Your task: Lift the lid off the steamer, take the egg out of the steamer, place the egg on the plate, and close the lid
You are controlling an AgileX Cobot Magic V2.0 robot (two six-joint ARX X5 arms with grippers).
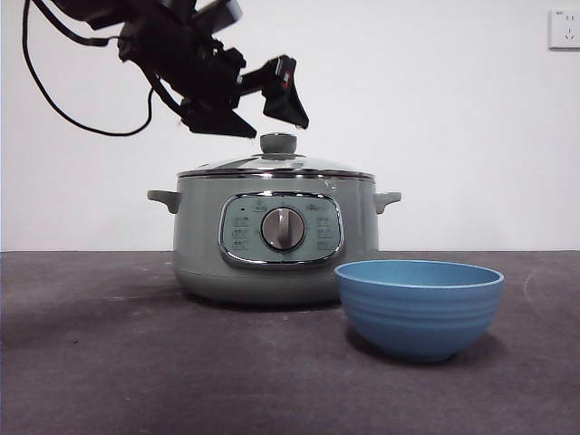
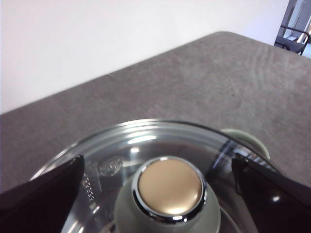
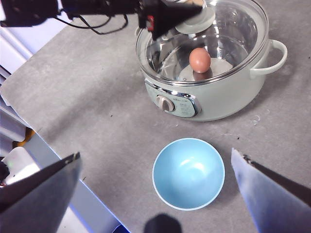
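So the left gripper [image 1: 258,109] is hanging right over the steamer [image 1: 272,237], jaws spread wide and nothing in them. Directly below the gap between its jaws sits the lid's knob [image 2: 169,186], pale green with a chrome ring and a tan top, and in the left wrist view each jaw stands off to one side of it, not touching. From the front the lower jaw tip is just above the glass lid [image 1: 275,167] beside the knob, with a sliver of space between.

The lid is seated on the pot, chrome rim flush all round. Through the glass you can see the brown egg [image 3: 199,59] inside, resting on the steamer's floor under the left gripper.

The right gripper [image 3: 155,194] is up high and well away from the pot, jaws wide apart too, holding nothing. The blue bowl [image 3: 188,173] sits on the grey table [image 3: 97,97] almost straight beneath it, a little apart from the steamer's dial [image 1: 283,228] side.
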